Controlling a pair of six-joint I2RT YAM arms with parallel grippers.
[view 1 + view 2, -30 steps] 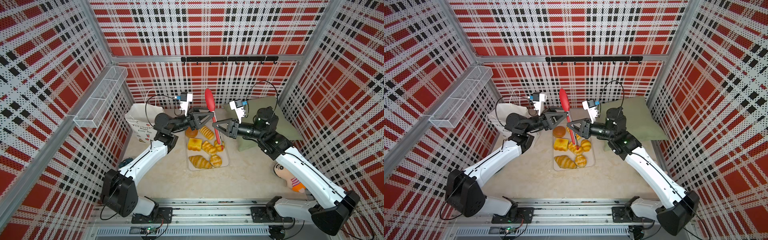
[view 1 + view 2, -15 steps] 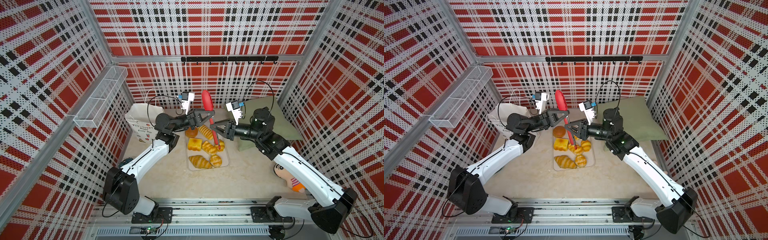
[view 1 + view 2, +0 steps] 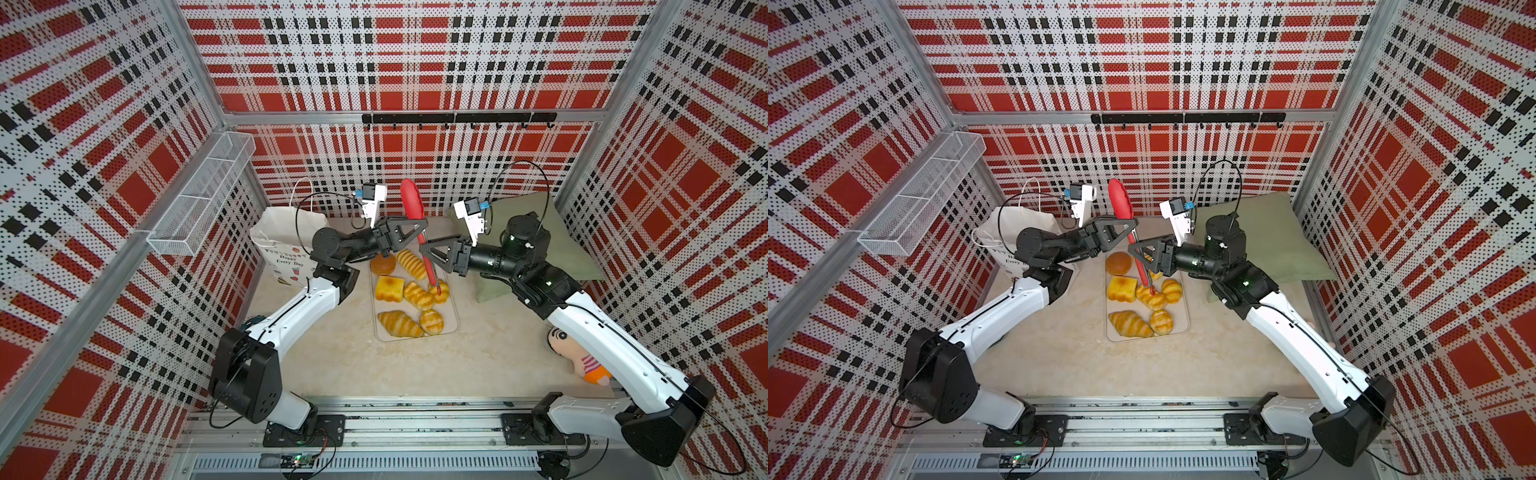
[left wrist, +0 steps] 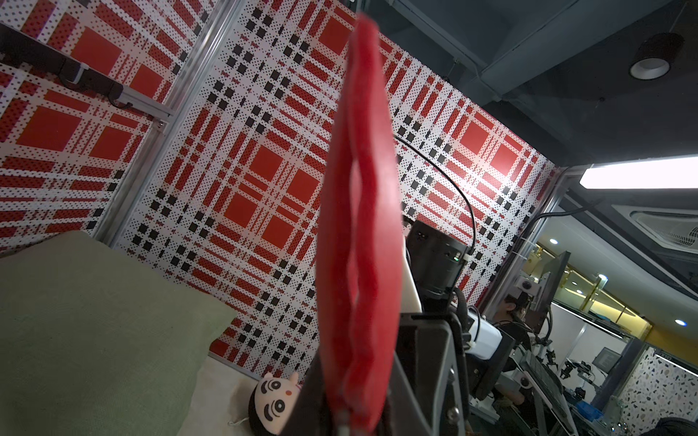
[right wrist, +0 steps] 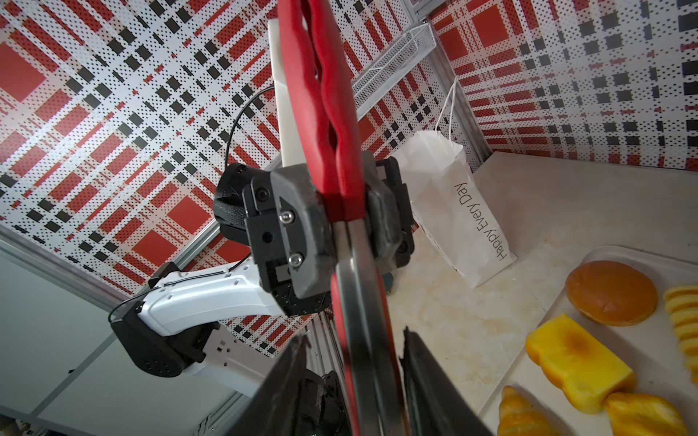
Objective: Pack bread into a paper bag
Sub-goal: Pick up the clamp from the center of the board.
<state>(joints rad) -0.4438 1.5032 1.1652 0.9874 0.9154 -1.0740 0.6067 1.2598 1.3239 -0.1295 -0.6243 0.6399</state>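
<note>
The paper bag [image 3: 282, 245] stands upright at the table's [image 3: 478, 365] back left corner, apart from the tray [image 3: 454, 316]. Beside it the left pincer [image 3: 420, 227] is clenched on the red tongs [image 3: 412, 203], which stand nearly upright over the tray. The bread [image 3: 417, 295] lies on that tray at mid-table. The right pincer [image 5: 359, 377] is released, its jaws on either side of the tongs' metal shaft with gaps showing.
</note>
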